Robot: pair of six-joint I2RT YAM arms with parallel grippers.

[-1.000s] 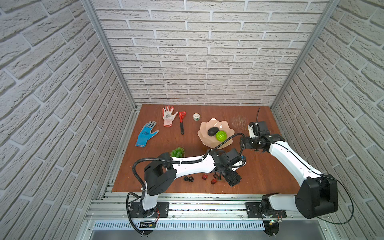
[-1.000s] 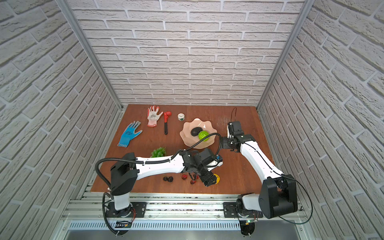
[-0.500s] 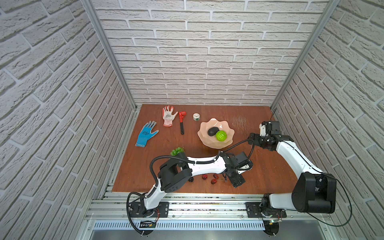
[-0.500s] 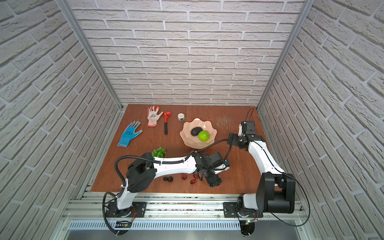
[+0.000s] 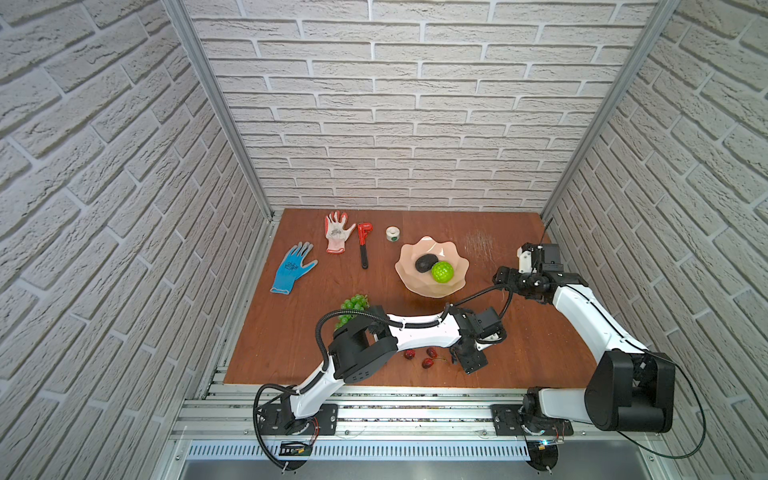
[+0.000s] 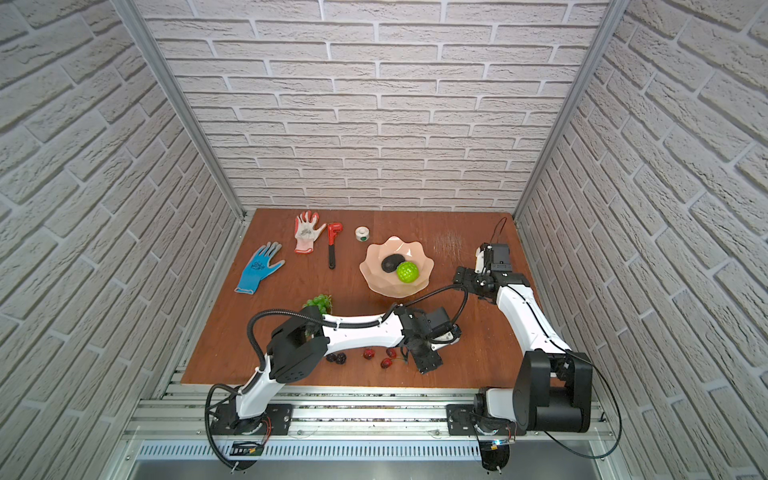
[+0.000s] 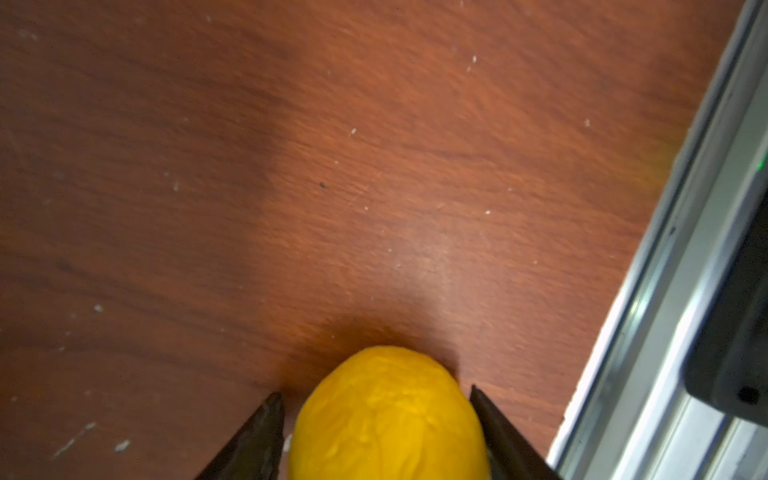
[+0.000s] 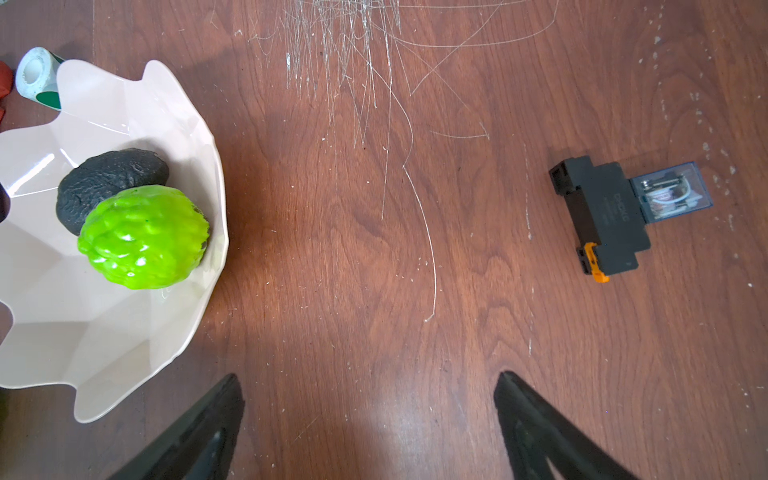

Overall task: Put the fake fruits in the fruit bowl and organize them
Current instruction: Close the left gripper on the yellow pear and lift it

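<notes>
The peach-pink fruit bowl (image 5: 409, 286) (image 8: 124, 332) holds a blackish avocado (image 5: 426, 262) (image 8: 110, 174) and a bumpy green ball (image 5: 442, 272) (image 8: 143, 237). A green grape bunch (image 5: 353, 305) lies left of centre. Three dark-red berries (image 5: 427, 363) and two blackberries (image 6: 336, 358) lie near the front edge. Beside the berries my left gripper (image 5: 469, 363) (image 7: 374, 392) points down, with its jaws straddling the yellow lemon (image 7: 386, 419). One finger touches it and a thin gap shows at the other. My right gripper (image 5: 505, 277) (image 8: 368, 376) hangs open over bare wood right of the bowl.
At the back lie a blue glove (image 5: 293, 268), a white-and-red glove (image 5: 337, 226), a red pipe wrench (image 5: 364, 245) and a white tape roll (image 5: 392, 233). A black relay block (image 8: 602, 216) lies right of the right gripper. The aluminium front rail (image 7: 665, 291) runs close to the lemon.
My left gripper has settled over the lemon and its jaws have narrowed around it. My right arm has drawn back to the right, away from the bowl.
</notes>
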